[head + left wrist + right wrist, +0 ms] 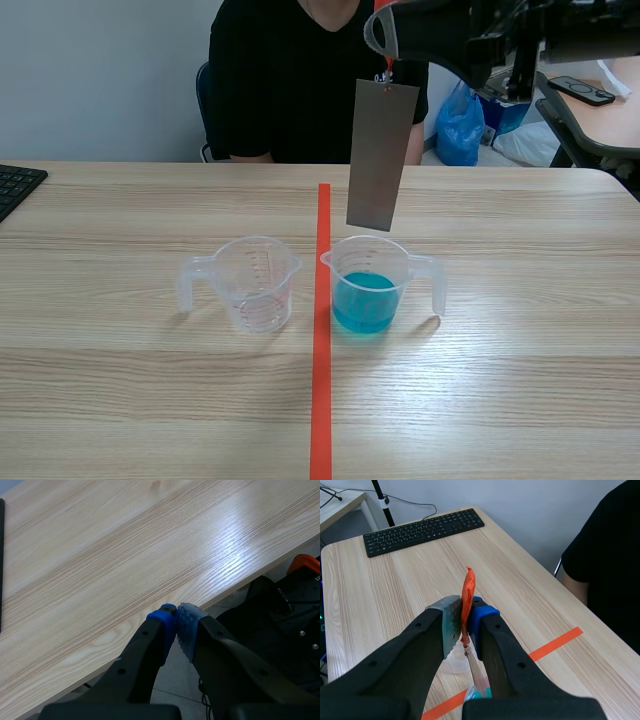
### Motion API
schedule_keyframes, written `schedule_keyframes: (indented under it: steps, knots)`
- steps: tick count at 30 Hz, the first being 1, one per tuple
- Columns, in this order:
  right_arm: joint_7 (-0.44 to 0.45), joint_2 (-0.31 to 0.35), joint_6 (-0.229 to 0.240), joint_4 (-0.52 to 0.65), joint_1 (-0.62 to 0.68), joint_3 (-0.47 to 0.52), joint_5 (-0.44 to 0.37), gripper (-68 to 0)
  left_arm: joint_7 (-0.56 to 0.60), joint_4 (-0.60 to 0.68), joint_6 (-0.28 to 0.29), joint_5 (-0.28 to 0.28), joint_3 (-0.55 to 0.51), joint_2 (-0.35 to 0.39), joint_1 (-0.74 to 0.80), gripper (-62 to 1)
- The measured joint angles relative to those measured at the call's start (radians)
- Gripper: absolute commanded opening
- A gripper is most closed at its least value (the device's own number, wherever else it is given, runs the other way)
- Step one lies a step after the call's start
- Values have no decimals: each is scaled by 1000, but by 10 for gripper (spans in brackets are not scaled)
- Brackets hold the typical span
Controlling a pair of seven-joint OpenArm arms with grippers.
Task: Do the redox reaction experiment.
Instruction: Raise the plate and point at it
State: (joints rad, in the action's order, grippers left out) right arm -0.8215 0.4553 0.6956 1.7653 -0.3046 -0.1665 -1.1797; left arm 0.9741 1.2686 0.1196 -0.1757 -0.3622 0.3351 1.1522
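1. Where the wooden surface (125, 555) ends at its near edge, the left pincer (177, 617) hangs clenched on nothing, its two pads pressed together.
2. An orange-red tape line (322, 350) runs from the near edge straight toward 12 o'clock, dividing the surface down the middle.
3. Just at 3 o'clock of the line stands the cup of blue liquid (372, 285), clear plastic and upright. It is about half full, with its handle pointing to 3 o'clock and its spout to 9 o'clock.
4. On the other side of the line, at 9 o'clock of that cup, stands the empty cup (250, 282). It is also clear and upright, with red scale marks on its wall and its handle toward 9 o'clock. The two cups are near each other but apart.
5. A grey metal plate (381, 155) hangs upright in the air over the cup of blue liquid, its lower edge clear of the rim.
6. At the plate's top is an orange tag (468, 592). The right pincer (465, 615) grasps this tag between its pads, raised high at 1 o'clock of the cups.
7. A black keyboard (422, 530) lies far off at 10 o'clock.
8. At 12 o'clock, a person (290, 80) in black sits across the surface, with a blue bag (460, 125) at 2 o'clock behind.
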Motion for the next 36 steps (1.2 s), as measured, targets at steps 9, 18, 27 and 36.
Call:
schedule_keyframes:
  steps: [9, 18, 27, 36]
  knots:
    - [-7, 0, 0, 0, 0, 0, -7, -658, 0, 0, 0, 0, 0, 0, 0, -569]
    - [-7, 0, 0, 0, 0, 0, -7, -658, 0, 0, 0, 0, 0, 0, 0, -569]
    - [-7, 0, 0, 0, 0, 0, -7, -658, -16, -3, 107, -1, 3, 65, -108, -569]
    - [-7, 0, 0, 0, 0, 0, -7, -658, -113, -4, 372, 19, 27, 240, -414, -569]
